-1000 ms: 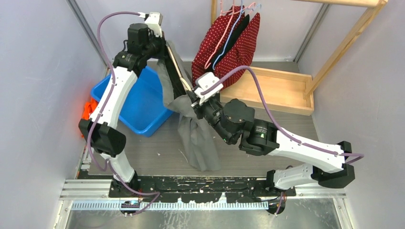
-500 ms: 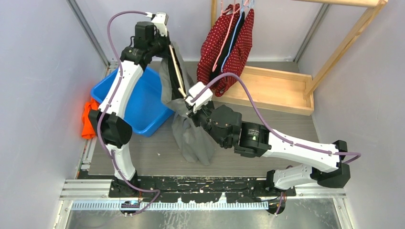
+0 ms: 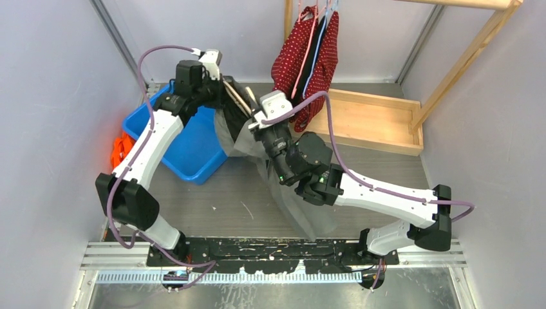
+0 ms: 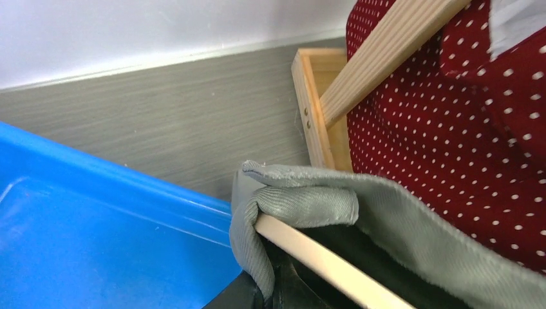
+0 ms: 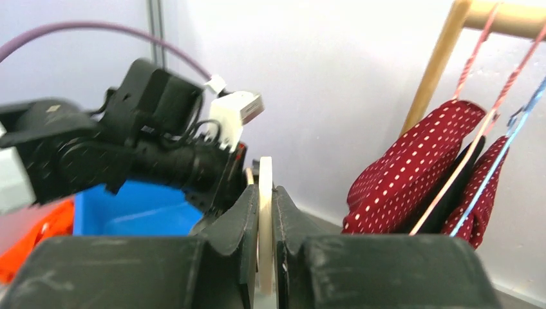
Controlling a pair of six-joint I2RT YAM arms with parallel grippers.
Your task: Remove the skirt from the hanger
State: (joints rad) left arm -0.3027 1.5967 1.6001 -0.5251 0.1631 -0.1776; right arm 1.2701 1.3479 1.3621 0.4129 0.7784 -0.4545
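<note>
Skirt (image 3: pixel 308 215) and hanger (image 5: pixel 265 170) meet at the right gripper (image 5: pixel 265 201), whose fingers are pinched tight on the pale wooden bar. From there the grey cloth drapes down beside the blue bin (image 3: pixel 183 145). The left gripper (image 3: pixel 226 96) is at the bar's far end, and it grips the grey cloth.

Grey wood-grain table (image 3: pixel 212 212): blue bin (image 3: pixel 187 145) stands at rear left; orange cloth (image 3: pixel 118 147) lies at the left edge, just beside the bin; wooden rack base (image 3: pixel 373 122) occupies rear right. Grey skirt (image 3: pixel 315 222) reaches the front centre; surface contact unconfirmed.
</note>
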